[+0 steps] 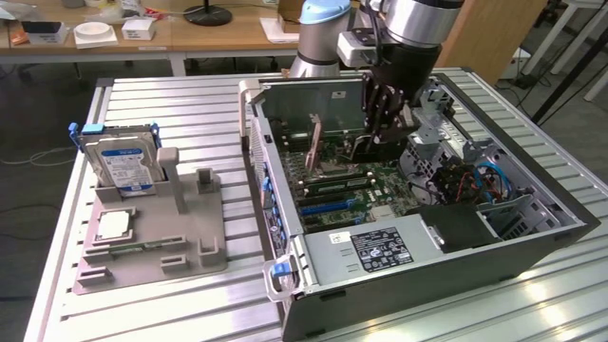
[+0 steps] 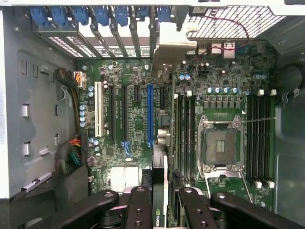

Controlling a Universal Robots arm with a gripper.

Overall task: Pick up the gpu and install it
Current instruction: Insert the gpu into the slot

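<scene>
A slatted metal bench [image 1: 171, 107] fills most of the exterior view. An open computer case [image 1: 456, 278] lies on its side across the right half of the frame, with its insides facing up. The robot arm [image 1: 418, 21] comes down from the upper middle of the frame into the case.

The green motherboard [image 1: 342, 178] covers the floor of the case. A grey power supply [image 1: 371, 246] with a black label sits at the lower middle. On the exterior view's left, a grey holder tray [image 1: 190, 235] rests on the bench beside the case. A silver hard drive [image 1: 124, 164] with a blue label stands upright in the tray's upper part.

The tool [image 2: 161, 193] hangs inside the case over the motherboard. It is closed partway, its fingers [image 2: 138, 205] clamped on either side of the gpu [image 2: 160, 167]. The wrist view shows the card edge-on between them. The card is over the board, between the long blue slot [image 2: 150, 114] and the memory slots [image 2: 183, 133]. Its silvery bracket [image 2: 169, 45] reaches toward the row of blue-tabbed slot covers at the case's rear wall. I cannot tell whether its edge is seated in a slot.

A small square CPU chip [image 1: 114, 224] lies flat in the tray at the lower left of the exterior view. The processor socket [image 2: 220, 145] on the board stands open.
</scene>
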